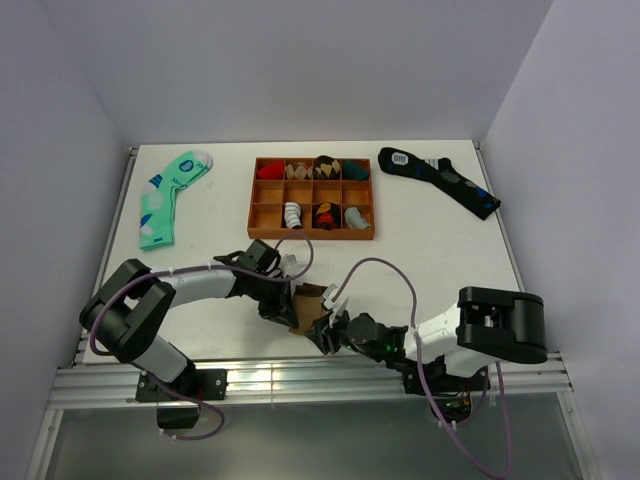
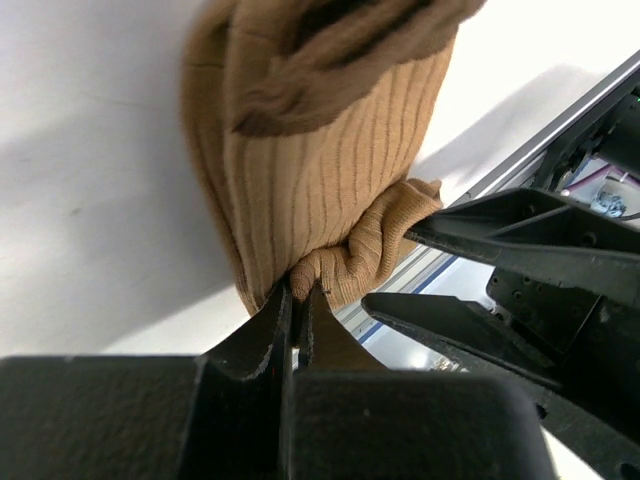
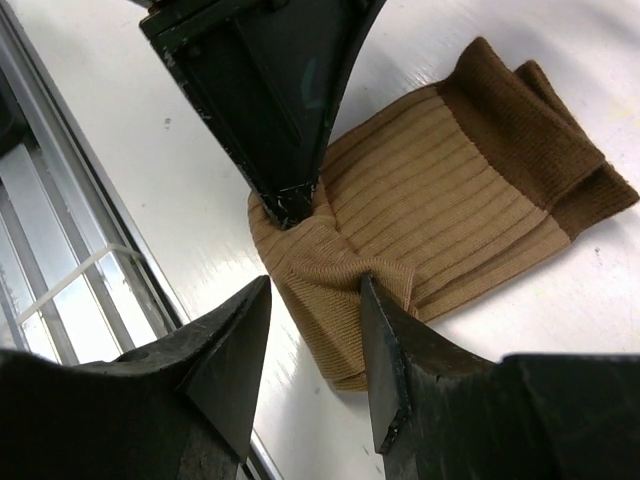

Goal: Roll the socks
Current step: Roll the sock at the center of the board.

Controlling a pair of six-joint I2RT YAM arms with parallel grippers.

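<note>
The tan-brown socks [image 1: 307, 303] lie folded near the table's front edge, with the darker ribbed cuff away from the arms. In the left wrist view my left gripper [image 2: 297, 292] is shut, pinching a bunched fold of the socks [image 2: 320, 170] at their near end. In the right wrist view my right gripper [image 3: 316, 290] is open, its jaws astride the same end of the socks [image 3: 440, 210], one finger [image 3: 385, 330] touching the fabric. The left gripper's tip [image 3: 290, 205] pinches the fabric just beyond. In the top view the left gripper [image 1: 290, 312] and the right gripper [image 1: 325, 330] meet at the socks.
A wooden tray [image 1: 310, 235] with rolled socks in its compartments stands at the back middle. A mint-green dotted sock [image 1: 168, 195] lies at the back left, a dark navy sock [image 1: 440, 180] at the back right. The metal rail [image 1: 300, 380] runs just in front of the grippers.
</note>
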